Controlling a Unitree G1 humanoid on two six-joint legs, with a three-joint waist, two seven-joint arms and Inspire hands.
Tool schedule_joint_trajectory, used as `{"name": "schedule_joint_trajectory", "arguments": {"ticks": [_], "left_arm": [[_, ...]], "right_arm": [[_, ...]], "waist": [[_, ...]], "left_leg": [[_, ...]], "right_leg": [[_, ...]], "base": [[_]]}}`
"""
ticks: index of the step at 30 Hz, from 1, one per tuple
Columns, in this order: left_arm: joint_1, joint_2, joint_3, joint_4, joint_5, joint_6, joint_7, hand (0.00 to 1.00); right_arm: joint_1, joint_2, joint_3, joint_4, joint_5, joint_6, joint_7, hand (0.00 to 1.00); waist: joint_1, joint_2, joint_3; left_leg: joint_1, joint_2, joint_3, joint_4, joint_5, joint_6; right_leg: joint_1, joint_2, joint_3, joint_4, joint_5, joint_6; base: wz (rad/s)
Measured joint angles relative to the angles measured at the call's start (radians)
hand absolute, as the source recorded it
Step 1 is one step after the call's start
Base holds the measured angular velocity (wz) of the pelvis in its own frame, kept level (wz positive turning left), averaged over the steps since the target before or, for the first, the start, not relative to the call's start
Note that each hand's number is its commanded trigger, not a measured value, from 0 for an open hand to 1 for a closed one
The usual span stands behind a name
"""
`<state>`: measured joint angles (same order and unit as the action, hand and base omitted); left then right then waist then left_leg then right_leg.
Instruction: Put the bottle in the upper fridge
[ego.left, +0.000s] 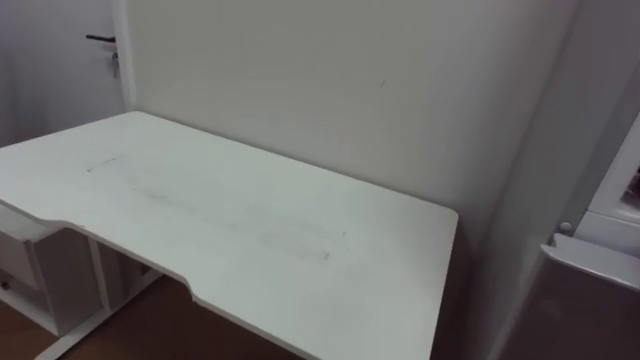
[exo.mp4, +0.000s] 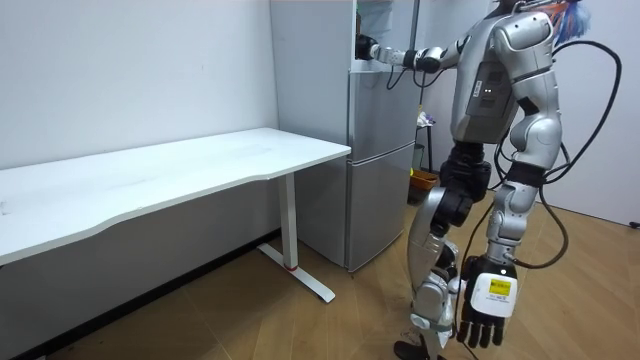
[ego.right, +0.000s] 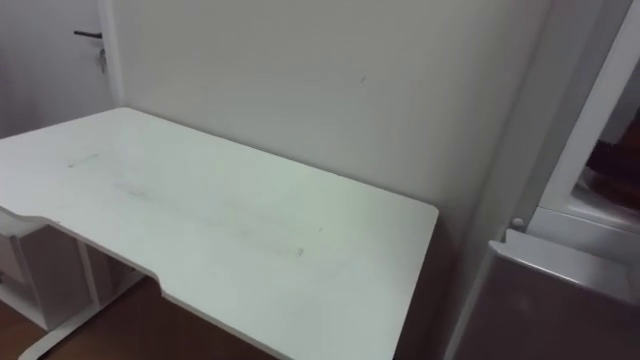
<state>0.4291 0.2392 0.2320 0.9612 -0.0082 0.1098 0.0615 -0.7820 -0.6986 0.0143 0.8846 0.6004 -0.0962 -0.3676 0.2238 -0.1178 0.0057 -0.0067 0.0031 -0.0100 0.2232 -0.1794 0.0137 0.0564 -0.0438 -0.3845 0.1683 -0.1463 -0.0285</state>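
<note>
1. Stance: the robot stands on the brown wood-plank floor (exo.mp4: 250, 320) in front of the fridge, just off the desk's end, its head camera turned toward the desk.
2. The robot's left hand (exo.mp4: 487, 300) is nearest the onlooker. It hangs beside the leg with its fingers (exo.mp4: 480, 335) straight and relaxed, holding nothing.
3. The long white rectangular desk with a scalloped front edge and white metal legs (exo.mp4: 200, 165) runs along the wall. Its end stands just beside the fridge's side.
4. The tall silver-grey two-compartment fridge (exo.mp4: 380, 190) stands beyond. Its upper compartment (exo.mp4: 388, 25) is open and its lower door is closed.
5. The robot's right hand (exo.mp4: 372, 49) is raised on an outstretched arm at the open compartment's front edge. Whether it is clenched, released or grasping cannot be told.
6. The bottle's position cannot be confirmed. Judged from the pose, it is either in the right hand or already inside the compartment.
7. Hazards:
   - The head camera catches the compartment only at its right margin, so placement is poorly observed. The bottle could catch the frame or a shelf lip and tip over.
   - Releasing short of the shelf would drop the bottle to the floor.
   - Reaching further on the extended arm could unsettle the robot's balance.
</note>
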Motion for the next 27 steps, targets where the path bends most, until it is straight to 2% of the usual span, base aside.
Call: {"name": "schedule_joint_trajectory", "arguments": {"ticks": [6, 14, 16, 18, 27], "left_arm": [[0.0, -0.003, 0.0, 0.005, -0.001, 0.001, 0.006, 0.0], [-0.001, -0.003, 0.001, 0.011, -0.003, 0.018, 0.014, 0.0], [-0.004, -0.003, 0.001, 0.011, -0.023, 0.021, 0.015, 0.0], [-0.005, -0.003, 0.002, 0.01, -0.031, 0.022, 0.017, 0.0], [-0.023, -0.015, 0.003, 0.011, -0.05, 0.021, 0.043, 0.0]], "right_arm": [[0.0, 0.0, 0.0, 0.0, 0.007, 0.018, 0.003, 0.0], [0.012, 0.0, -0.002, -0.018, 0.03, 0.033, 0.024, 0.0], [0.044, 0.0, -0.006, -0.072, 0.036, 0.033, 0.035, 0.0], [0.059, 0.0, -0.008, -0.103, 0.036, 0.034, 0.05, 0.0], [0.141, 0.0, -0.042, -0.208, 0.062, 0.054, 0.1, 0.0]], "waist": [[-0.003, -0.004, 0.0021], [-0.005, 0.005, -0.0033], [-0.007, 0.01, -0.0084], [-0.023, 0.012, -0.0107], [-0.053, 0.007, -0.013]], "left_leg": [[0.011, 0.001, 0.005, -0.003, -0.001, 0.001], [0.032, 0.005, 0.015, -0.012, -0.002, 0.0], [0.037, 0.006, 0.021, -0.019, -0.002, 0.0], [0.041, 0.005, 0.02, -0.022, -0.002, 0.0], [0.073, 0.008, 0.038, -0.041, -0.006, 0.002]], "right_leg": [[0.01, 0.0, 0.001, -0.004, 0.001, 0.0], [0.018, 0.004, 0.008, -0.016, 0.001, 0.0], [0.02, 0.004, 0.013, -0.016, 0.001, 0.0], [0.03, 0.005, 0.013, -0.016, 0.001, 0.001], [0.047, 0.006, 0.03, -0.015, 0.0, 0.003]], "base": [[-0.01], [-0.03], [-0.07], [0.0], [-0.05]]}}
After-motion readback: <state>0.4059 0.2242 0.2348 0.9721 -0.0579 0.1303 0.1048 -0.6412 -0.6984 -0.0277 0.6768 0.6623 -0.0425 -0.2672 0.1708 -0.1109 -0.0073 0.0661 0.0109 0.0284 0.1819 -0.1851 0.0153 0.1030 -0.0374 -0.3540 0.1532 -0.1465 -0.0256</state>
